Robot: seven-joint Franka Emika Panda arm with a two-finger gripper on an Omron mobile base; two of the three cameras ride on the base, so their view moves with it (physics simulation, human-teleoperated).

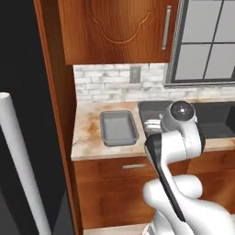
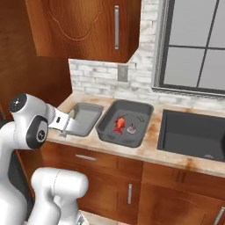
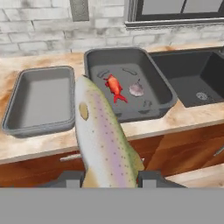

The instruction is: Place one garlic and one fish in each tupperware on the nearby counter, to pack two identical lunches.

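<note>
In the larger tray (image 3: 162,94) on the counter (image 3: 26,148) lie a red fish (image 3: 114,87) and one garlic (image 3: 136,89); the smaller tray (image 3: 17,98) looks empty. The gripper (image 3: 109,177) pinches the pale fish (image 3: 103,140) in mid-air.

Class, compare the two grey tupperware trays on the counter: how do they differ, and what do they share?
The smaller tray is lighter grey and empty; the larger tray is darker and deeper, holding a red fish and a garlic bulb. Both are lidless, rounded rectangles on the counter.
</note>
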